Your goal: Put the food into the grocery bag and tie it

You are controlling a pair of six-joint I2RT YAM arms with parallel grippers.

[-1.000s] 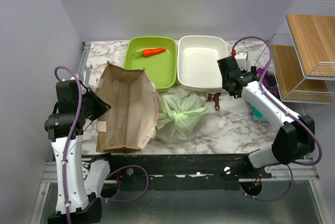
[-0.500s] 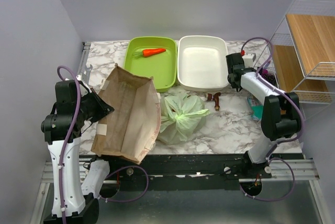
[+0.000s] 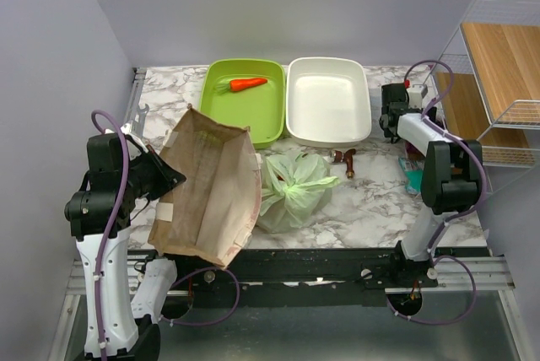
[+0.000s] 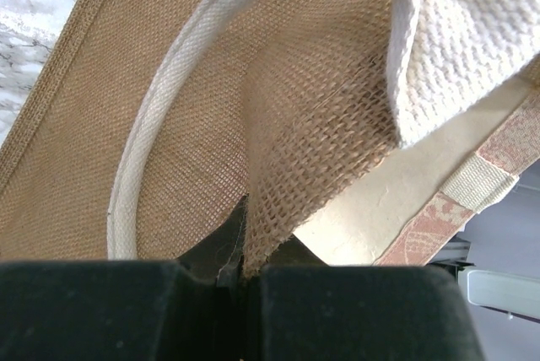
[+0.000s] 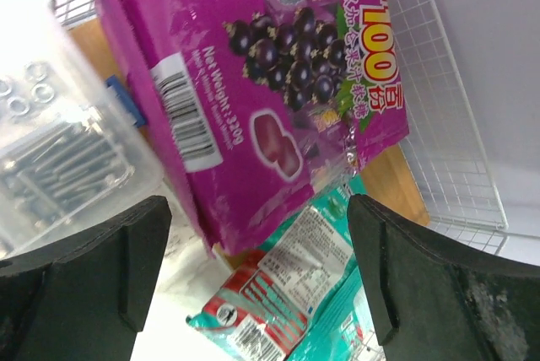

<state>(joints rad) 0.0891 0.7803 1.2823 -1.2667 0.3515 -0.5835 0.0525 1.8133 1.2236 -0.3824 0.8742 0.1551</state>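
The pale-green translucent plastic bag (image 3: pixel 291 194) sits as a rounded lump, gathered top upward (no clear long axis), while the left gripper (image 4: pixel 240 272) pinches the brown burlap bag (image 3: pixel 207 188) and the right gripper (image 5: pixel 260 272) gapes empty.

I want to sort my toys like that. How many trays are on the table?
2. The green tray sits at the back with a carrot in it; the white tray is just to its right. None seems hidden.

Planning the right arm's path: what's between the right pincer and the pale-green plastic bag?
Top view: a small dark-brown object, too small to identify, on the marble tabletop between the right pincer and the thin pale-green plastic bag.
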